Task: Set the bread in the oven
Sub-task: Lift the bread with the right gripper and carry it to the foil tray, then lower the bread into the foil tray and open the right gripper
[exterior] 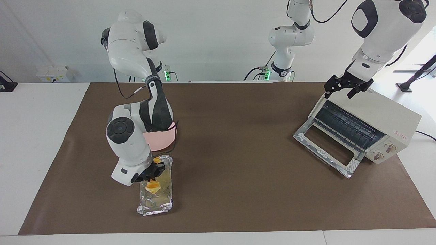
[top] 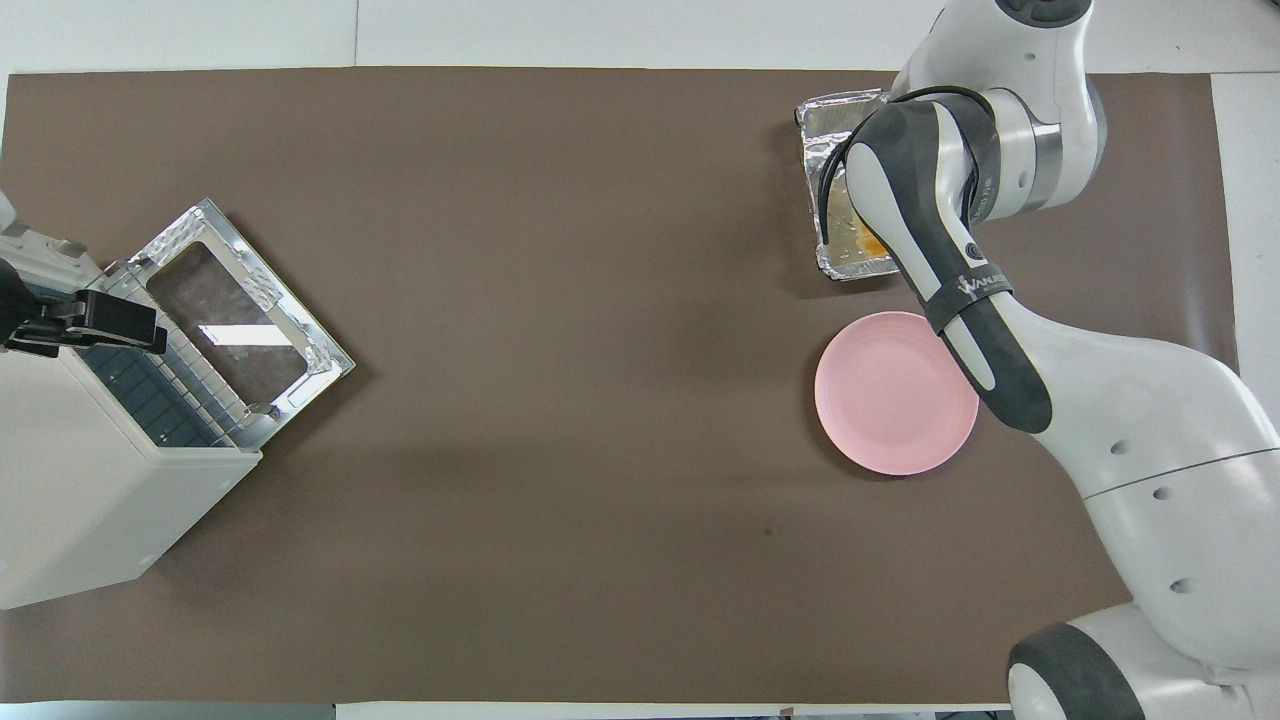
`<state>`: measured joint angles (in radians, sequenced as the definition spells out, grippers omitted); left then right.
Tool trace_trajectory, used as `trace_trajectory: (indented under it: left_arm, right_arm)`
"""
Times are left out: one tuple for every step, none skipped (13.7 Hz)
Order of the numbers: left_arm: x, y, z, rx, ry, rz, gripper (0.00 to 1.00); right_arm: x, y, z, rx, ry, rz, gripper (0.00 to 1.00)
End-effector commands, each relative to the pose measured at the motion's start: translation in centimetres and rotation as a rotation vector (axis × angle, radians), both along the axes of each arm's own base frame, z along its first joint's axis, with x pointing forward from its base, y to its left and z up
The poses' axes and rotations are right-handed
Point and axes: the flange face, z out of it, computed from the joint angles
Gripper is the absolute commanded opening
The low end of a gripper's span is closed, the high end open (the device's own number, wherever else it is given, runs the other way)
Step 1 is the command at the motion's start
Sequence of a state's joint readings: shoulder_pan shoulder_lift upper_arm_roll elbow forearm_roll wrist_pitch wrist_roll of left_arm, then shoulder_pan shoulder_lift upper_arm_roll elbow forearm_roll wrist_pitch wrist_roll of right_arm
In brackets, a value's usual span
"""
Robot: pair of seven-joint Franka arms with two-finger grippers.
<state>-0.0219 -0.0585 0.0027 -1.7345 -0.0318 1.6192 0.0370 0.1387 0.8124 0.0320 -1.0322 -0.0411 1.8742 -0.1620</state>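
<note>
Right, had right gripper (exterior: 152,179) over foil tray (exterior: 162,202), jaws clamped on bread (exterior: 152,185). Judged best: lower gently, lay loaf flat inside tray walls, then release. Left gripper (exterior: 348,86) waited over oven (exterior: 385,119), jaws wide; door down.

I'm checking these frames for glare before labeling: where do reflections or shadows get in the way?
Facing view: the foil tray shines and takes an orange tint from the bread held over it by the right gripper; daylight washes out the corner past the oven. Overhead view: the oven's open glass door mirrors bright patches; the right arm hides most of the tray.
</note>
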Motion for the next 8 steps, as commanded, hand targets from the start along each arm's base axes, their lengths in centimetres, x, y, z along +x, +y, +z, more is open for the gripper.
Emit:
trace_trajectory:
  left_arm:
    - [-0.5, 0.2, 0.5, -0.015, -0.009, -0.004, 1.00]
    - [-0.5, 0.2, 0.5, -0.015, -0.009, -0.004, 1.00]
    - [-0.5, 0.2, 0.5, -0.015, -0.009, -0.004, 1.00]
    - [-0.5, 0.2, 0.5, -0.015, -0.009, -0.004, 1.00]
    - [-0.5, 0.2, 0.5, -0.015, -0.009, -0.004, 1.00]
    - [-0.5, 0.2, 0.5, -0.015, -0.009, -0.004, 1.00]
    - [-0.5, 0.2, 0.5, -0.015, -0.009, -0.004, 1.00]
    - [-0.5, 0.2, 0.5, -0.015, -0.009, -0.004, 1.00]
  right_arm:
    - [1.0, -0.2, -1.8, 0.004, -0.010, 0.053, 0.00]
    - [1.0, -0.2, -2.5, 0.015, -0.012, 0.063, 0.00]
    - [1.1, -0.4, -3.0, 0.024, -0.029, 0.080, 0.00]
    - [1.1, -0.2, -3.4, 0.028, -0.052, 0.086, 0.00]
    - [0.9, 0.4, -3.8, 0.028, -0.061, 0.095, 0.00]
    - [0.6, 0.9, -4.1, 0.029, -0.055, 0.100, 0.00]
    - [0.4, 1.1, -4.5, 0.027, -0.051, 0.104, 0.26]
    - [0.4, 1.1, -4.4, 0.028, -0.049, 0.102, 0.86]
